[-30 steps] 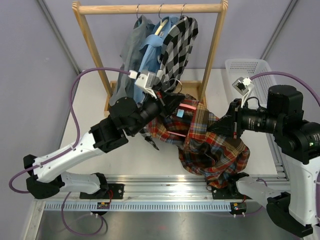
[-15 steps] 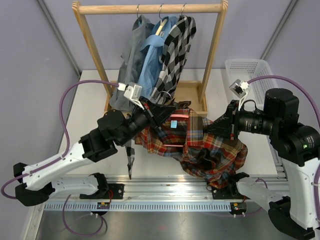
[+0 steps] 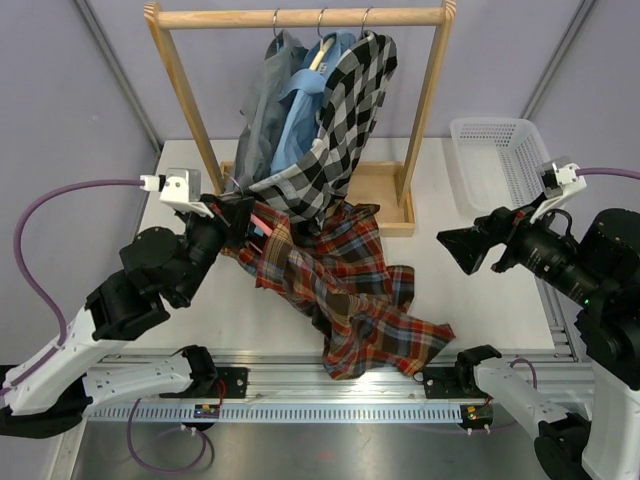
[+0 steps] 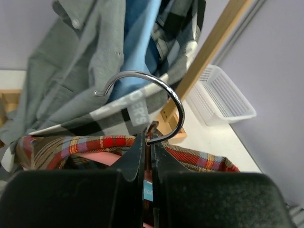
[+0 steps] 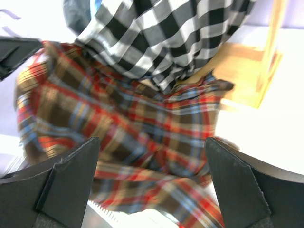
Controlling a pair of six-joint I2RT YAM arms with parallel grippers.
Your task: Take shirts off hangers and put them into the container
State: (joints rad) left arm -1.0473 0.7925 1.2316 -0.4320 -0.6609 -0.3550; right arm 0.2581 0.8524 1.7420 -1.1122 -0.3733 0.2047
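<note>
You have four shirts to count: one grey shirt (image 3: 258, 110), one light blue shirt (image 3: 298, 120), one black-and-white checked shirt (image 3: 345, 110) and one red-and-dark plaid shirt (image 3: 350, 300). You can count four hangers by their silver hooks: a first hook (image 3: 276, 16), a second hook (image 3: 321, 16) and a third hook (image 3: 366, 15) over the rail, plus one pink hanger (image 4: 176, 98). You see one white lattice basket (image 3: 520, 160) and one wooden rack (image 3: 220, 18). Two arms show as well, one left arm (image 3: 120, 310) and one right arm (image 3: 560, 265).

Cameras: one overhead, two wrist-mounted.
Overhead looks down from behind the arms; the close wrist views share the red plaid shirt (image 3: 340, 290).
</note>
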